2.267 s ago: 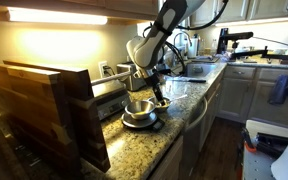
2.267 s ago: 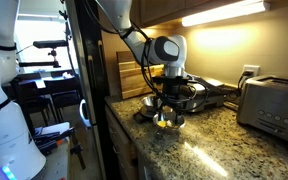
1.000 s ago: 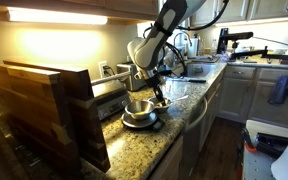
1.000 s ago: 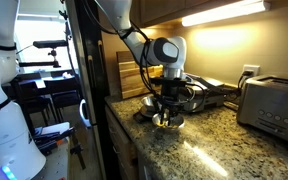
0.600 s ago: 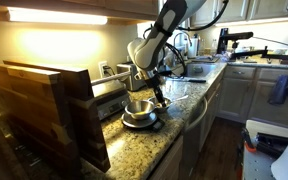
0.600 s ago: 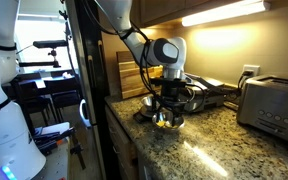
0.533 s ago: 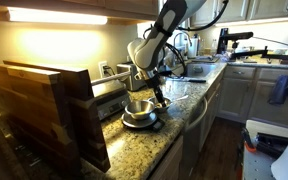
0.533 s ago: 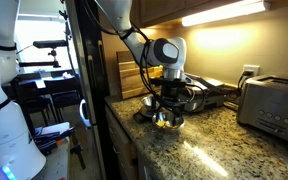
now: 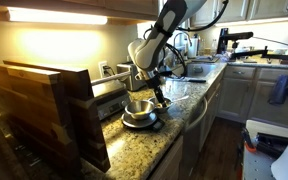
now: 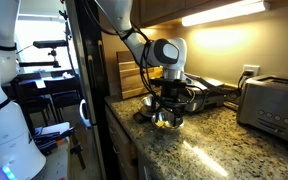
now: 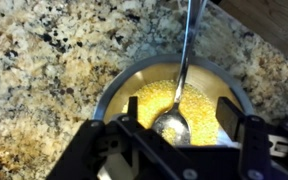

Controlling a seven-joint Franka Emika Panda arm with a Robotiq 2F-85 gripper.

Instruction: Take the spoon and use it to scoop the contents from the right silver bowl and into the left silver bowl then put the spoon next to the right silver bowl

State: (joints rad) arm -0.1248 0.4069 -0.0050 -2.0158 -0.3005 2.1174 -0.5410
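In the wrist view the right silver bowl (image 11: pixel 119 85), small and shallow, holds the yellow contents (image 11: pixel 154 98). The spoon (image 11: pixel 184 60) lies in it, scoop down among the grains and handle leaning over the far rim. My gripper (image 11: pixel 179 115) hovers just above this bowl with its jaws wide apart either side of the scoop, not touching it. In both exterior views the gripper (image 9: pixel 157 93) (image 10: pixel 165 108) stands over the small bowl (image 10: pixel 167 123). The left silver bowl (image 9: pixel 137 107) (image 10: pixel 150 102), larger and deeper, sits beside it on a round silver platform with a black base.
Speckled granite counter (image 11: pixel 44 60) with its front edge close to the bowls. Wooden boards (image 9: pixel 44 110) stand at one end, a toaster (image 10: pixel 274 105) at the other. A silver boxy appliance (image 10: pixel 209 93) lies behind the bowls. A sink and faucet (image 9: pixel 184 45) are farther along.
The gripper has come down slightly over the small bowl in the last second. Bowls have not moved.
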